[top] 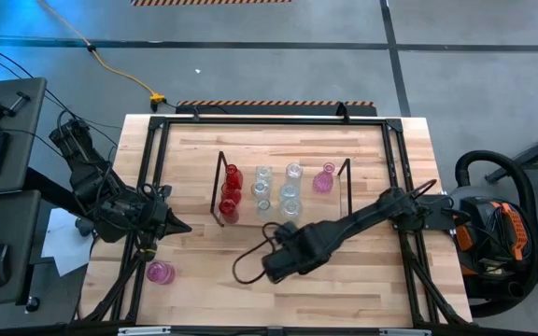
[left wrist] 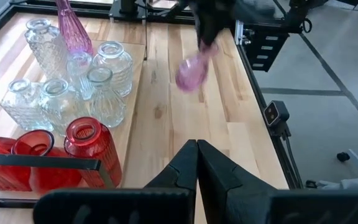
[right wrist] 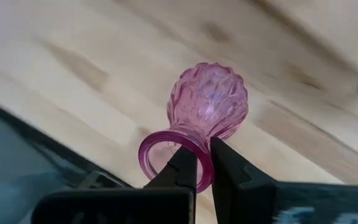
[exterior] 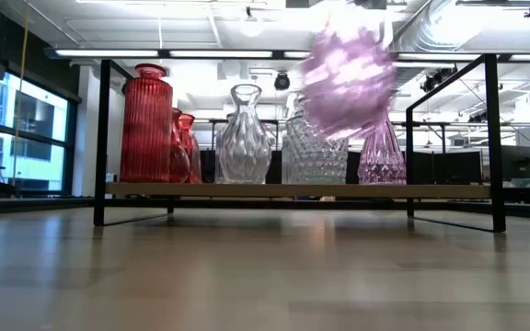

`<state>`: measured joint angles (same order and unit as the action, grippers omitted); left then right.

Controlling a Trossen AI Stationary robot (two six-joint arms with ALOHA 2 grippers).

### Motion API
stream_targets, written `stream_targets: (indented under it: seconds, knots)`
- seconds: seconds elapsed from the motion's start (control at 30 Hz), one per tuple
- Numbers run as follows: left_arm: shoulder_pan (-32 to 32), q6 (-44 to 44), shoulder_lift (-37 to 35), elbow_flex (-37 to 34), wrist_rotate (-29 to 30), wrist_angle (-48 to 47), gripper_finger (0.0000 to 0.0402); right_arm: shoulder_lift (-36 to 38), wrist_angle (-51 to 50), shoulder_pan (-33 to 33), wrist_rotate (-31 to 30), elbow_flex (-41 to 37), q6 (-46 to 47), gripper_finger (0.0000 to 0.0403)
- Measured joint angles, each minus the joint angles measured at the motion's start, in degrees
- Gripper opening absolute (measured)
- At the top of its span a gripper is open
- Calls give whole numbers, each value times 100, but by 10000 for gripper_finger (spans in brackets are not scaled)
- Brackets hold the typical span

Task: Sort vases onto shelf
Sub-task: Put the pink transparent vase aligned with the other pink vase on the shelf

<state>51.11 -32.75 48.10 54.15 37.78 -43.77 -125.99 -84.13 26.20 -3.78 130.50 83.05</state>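
You're well along: three red vases [top: 230, 193], a cluster of clear ones [top: 276, 191] and a tall pink one [top: 324, 179] are sitting on the shelf [top: 344, 201]. Your right gripper [right wrist: 202, 163] is pinching a round pink vase [right wrist: 207, 111] by its rim, off the table, in front of the shelf. One more pink vase [top: 161, 273] is waiting near the front left corner, your left gripper [left wrist: 197, 149] closed just by it.
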Motion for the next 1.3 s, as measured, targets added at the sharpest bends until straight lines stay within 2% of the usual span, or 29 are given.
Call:
stream_targets:
  seconds: [0.07,0.3,0.57,0.83,0.93,1.03,1.3]
  knots:
    - [0,0,2,0,0,-6,0,7,-686,19,64,394,136,2]
    - [-2,0,4,0,20,-11,0,507,-603,-44,106,194,-73,1]
    - [-1,-151,0,2,20,-9,0,552,-588,-161,-23,142,-126,0]
    - [0,-151,2,1,17,-10,0,612,-79,-389,279,209,-1313,0]
    - [0,-151,2,0,20,-10,0,654,-215,-490,276,445,-1843,0]
    - [0,-153,2,0,20,-7,0,916,-470,-606,295,303,-1876,0]
    - [0,-307,4,1,59,35,0,2006,-580,-720,-456,100,-2039,0]
